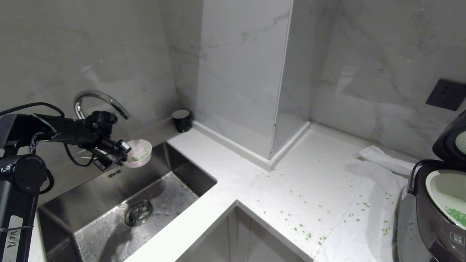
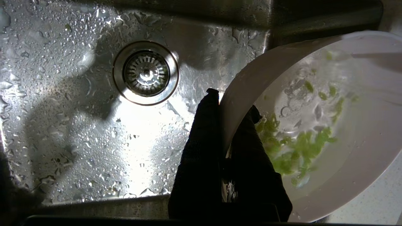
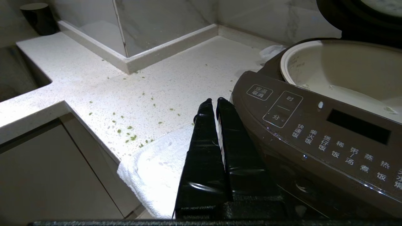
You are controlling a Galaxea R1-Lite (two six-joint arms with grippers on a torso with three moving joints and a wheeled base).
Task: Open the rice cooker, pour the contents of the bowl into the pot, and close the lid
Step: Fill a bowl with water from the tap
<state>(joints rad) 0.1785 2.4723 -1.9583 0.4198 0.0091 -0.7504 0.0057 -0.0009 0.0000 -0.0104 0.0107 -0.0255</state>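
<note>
We see the left tool clamped on the rim of the bowl, held above the sink at 9 o'clock; the bowl holds wet green bits. At 3 o'clock sits the rice cooker, lid up, pot with green bits inside. Right tool is closed, empty, just beside the cooker's front. White tabletop carries scattered green bits, a white cloth, a black cup. Marble walls, faucet.

Left pincer is clamped at the end of its outstretched arm; right pincer is closed, empty.
</note>
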